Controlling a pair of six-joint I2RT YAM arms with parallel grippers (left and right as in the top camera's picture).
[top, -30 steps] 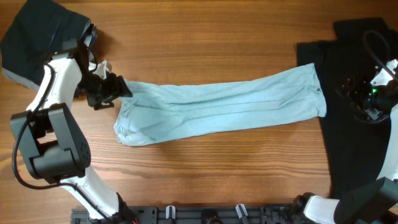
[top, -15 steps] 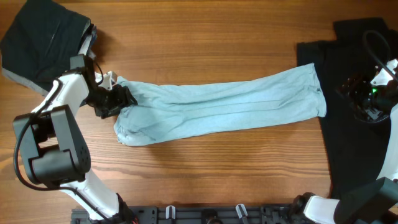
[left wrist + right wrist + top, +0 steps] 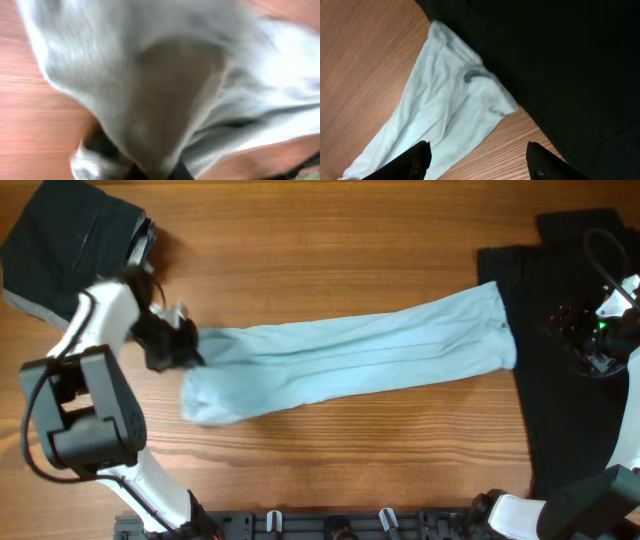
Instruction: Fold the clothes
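Observation:
The pale blue-green T-shirt (image 3: pixel 350 358) lies bunched into a long band across the wooden table (image 3: pixel 330 240). My left gripper (image 3: pixel 188 345) is shut on its left end. In the blurred left wrist view the same fabric (image 3: pixel 170 75) fills the frame and funnels down into the gripper (image 3: pixel 160 172). My right gripper (image 3: pixel 585 340) hovers open over the large black T-shirt (image 3: pixel 570 420) at the right. In the right wrist view its fingers (image 3: pixel 415 160) stand wide apart above bare wood, beside the pale shirt's right end (image 3: pixel 445 100) and the black shirt (image 3: pixel 560 60).
Folded black and grey pieces (image 3: pixel 70 240) sit in the far left corner, just behind my left arm. A black rail (image 3: pixel 330 525) runs along the table's front edge.
My left gripper has closed on the pale shirt's left end and drawn it slightly left; the shirt's right end slid left a little. The right arm has not moved.

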